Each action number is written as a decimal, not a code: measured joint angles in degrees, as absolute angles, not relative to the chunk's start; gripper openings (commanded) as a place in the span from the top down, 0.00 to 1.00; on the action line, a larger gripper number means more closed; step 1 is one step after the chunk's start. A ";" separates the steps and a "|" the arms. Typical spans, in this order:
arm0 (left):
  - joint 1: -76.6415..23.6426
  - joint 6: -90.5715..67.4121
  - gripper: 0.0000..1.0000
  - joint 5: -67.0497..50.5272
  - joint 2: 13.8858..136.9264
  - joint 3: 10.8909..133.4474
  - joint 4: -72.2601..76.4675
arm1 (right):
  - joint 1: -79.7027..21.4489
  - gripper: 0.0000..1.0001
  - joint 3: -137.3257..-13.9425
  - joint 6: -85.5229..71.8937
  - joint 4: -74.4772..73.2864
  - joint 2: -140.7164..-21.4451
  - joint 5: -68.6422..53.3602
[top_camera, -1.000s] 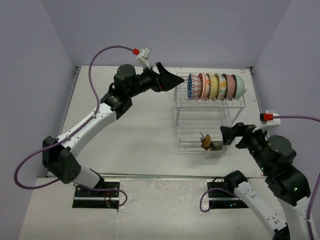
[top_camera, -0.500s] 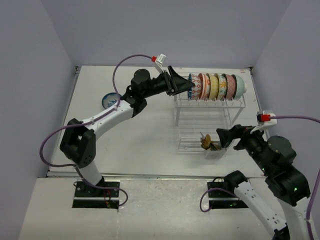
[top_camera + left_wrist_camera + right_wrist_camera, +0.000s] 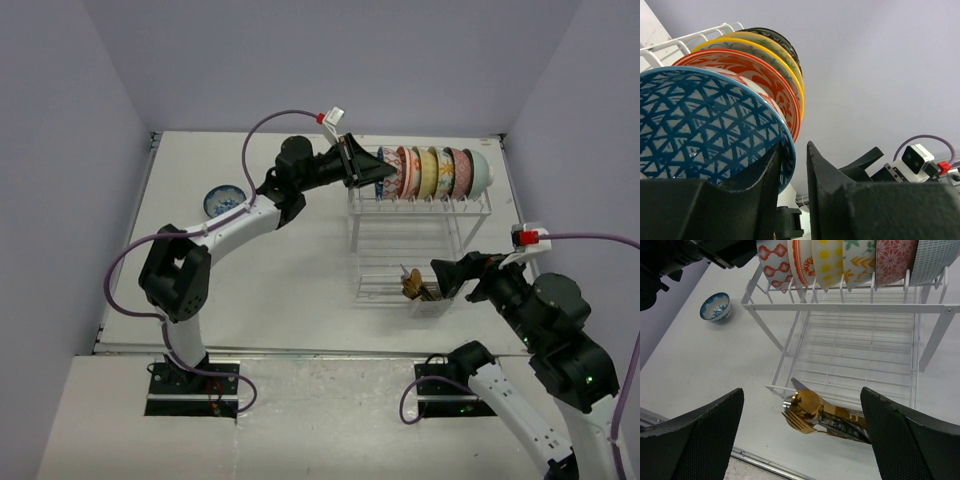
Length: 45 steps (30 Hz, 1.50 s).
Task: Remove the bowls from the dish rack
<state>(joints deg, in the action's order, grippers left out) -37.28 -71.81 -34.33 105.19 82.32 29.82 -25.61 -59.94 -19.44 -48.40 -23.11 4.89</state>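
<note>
Left wrist view: we see the left gripper point(image 3: 794, 146) with its two black fingers a narrow gap apart. The blue rim of the blue lattice bowl point(image 3: 705, 125) sits in that gap, and a sliver of wall shows between the rim and the right-hand finger. Behind this glossy ceramic bowl, a red-orange bowl point(image 3: 740, 65) and a yellow-rimmed bowl point(image 3: 757, 50) stand on edge in the same row.

From the top external view, that row fills the upper tier of the white wire dish rack point(image 3: 420, 230) at the far right of the table point(image 3: 280, 270), ending in a pale teal bowl point(image 3: 478, 170). A small blue-patterned bowl point(image 3: 222, 200) sits upright on the table, well to the left.

The right gripper point(image 3: 455, 272) hangs with fingers wide apart and empty, over gold cutlery point(image 3: 805, 407) in the caddy point(image 3: 430, 300) at the rack's near edge.
</note>
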 measured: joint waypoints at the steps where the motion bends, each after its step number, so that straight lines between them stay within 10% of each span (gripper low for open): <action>1: -37.28 -71.85 0.73 -34.33 105.27 82.59 30.00 | -25.61 0.01 -59.75 -19.44 -48.42 -23.11 4.86; 6: -37.28 -71.96 0.72 -34.33 106.41 83.42 30.44 | -25.61 0.01 -59.20 -19.44 -48.45 -23.09 4.71; 12: -37.21 -71.96 1.00 -34.50 107.53 85.03 30.63 | -25.61 0.01 -59.18 -19.42 -48.45 -22.39 4.71; 45: -37.28 -66.11 1.00 -30.72 103.22 86.04 25.10 | -25.61 0.01 -61.19 -18.37 -48.45 -18.57 1.91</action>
